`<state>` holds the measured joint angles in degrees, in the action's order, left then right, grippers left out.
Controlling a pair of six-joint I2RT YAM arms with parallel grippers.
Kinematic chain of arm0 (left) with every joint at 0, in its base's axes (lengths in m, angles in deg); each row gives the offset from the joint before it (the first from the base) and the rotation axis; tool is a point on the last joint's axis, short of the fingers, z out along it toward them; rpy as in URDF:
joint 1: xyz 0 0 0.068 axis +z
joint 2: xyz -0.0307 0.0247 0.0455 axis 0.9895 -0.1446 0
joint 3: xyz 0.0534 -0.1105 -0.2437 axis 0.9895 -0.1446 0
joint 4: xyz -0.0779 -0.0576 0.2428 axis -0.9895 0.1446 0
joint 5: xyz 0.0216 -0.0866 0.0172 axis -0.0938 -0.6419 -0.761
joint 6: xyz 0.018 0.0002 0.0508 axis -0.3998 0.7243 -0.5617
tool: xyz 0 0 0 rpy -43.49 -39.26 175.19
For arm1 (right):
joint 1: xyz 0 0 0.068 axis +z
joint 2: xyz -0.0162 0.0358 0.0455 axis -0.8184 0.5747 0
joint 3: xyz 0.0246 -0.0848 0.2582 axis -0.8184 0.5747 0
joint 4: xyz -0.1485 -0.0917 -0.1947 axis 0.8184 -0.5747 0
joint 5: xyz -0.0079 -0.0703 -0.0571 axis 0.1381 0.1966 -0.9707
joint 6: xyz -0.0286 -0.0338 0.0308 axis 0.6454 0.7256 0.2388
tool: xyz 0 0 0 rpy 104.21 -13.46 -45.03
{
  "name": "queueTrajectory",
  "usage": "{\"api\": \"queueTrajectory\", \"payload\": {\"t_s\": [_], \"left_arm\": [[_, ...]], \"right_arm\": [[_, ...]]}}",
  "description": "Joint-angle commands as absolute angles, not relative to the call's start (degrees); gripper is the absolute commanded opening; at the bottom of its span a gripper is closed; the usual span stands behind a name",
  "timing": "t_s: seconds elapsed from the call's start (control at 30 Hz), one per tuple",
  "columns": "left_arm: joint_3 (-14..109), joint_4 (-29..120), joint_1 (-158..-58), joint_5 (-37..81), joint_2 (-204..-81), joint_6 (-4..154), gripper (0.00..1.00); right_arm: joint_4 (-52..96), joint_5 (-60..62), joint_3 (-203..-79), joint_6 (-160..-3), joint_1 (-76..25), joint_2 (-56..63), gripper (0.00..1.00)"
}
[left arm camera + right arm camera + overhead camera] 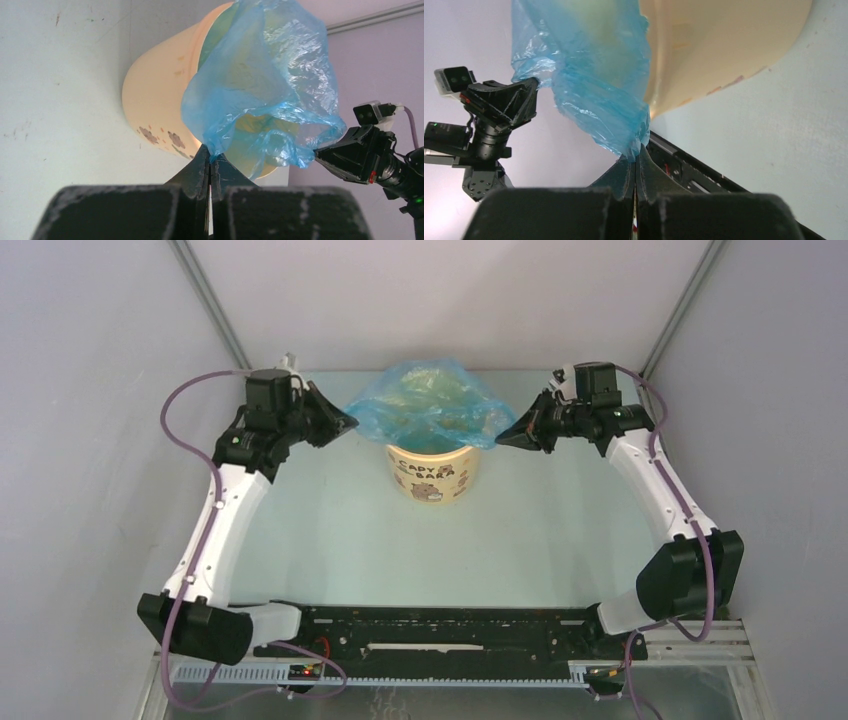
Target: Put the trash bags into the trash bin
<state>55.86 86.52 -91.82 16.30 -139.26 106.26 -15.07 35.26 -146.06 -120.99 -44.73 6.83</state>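
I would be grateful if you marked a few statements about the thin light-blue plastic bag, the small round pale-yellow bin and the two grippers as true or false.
1. The left gripper and the right gripper are each shut on an edge of the thin translucent light-blue plastic bag. True.
2. The small round pale-yellow bin stands upright on the table. True.
3. The bag lies flat on the table beside the bin. False: it is held up, spread above the bin's mouth.
4. The bin's side is plain. False: it bears brown "CAPY BARA" lettering and cartoon animal prints.
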Motion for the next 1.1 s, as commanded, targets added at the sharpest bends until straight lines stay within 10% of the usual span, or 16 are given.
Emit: {"api": "queueTrajectory", "payload": {"t_s": [0.0, 0.83, 1.07], "left_arm": [[51.6, 87.6, -91.4, 15.4, -138.8, 102.9, 0.0], [56.0, 89.4, -90.6, 18.0, -150.7, 92.0, 0.0], [51.4, 87.7, -90.7, 18.7, -141.7, 90.0, 0.46]], "right_arm": [[-20.8, 33.9, -146.7, -111.2, -44.9, 7.1, 0.0], [-19.7, 24.1, -151.2, -102.7, -44.8, 17.9, 0.06], [-24.7, 15.2, -151.2, -90.9, -40.8, 10.8, 0.48]]}}
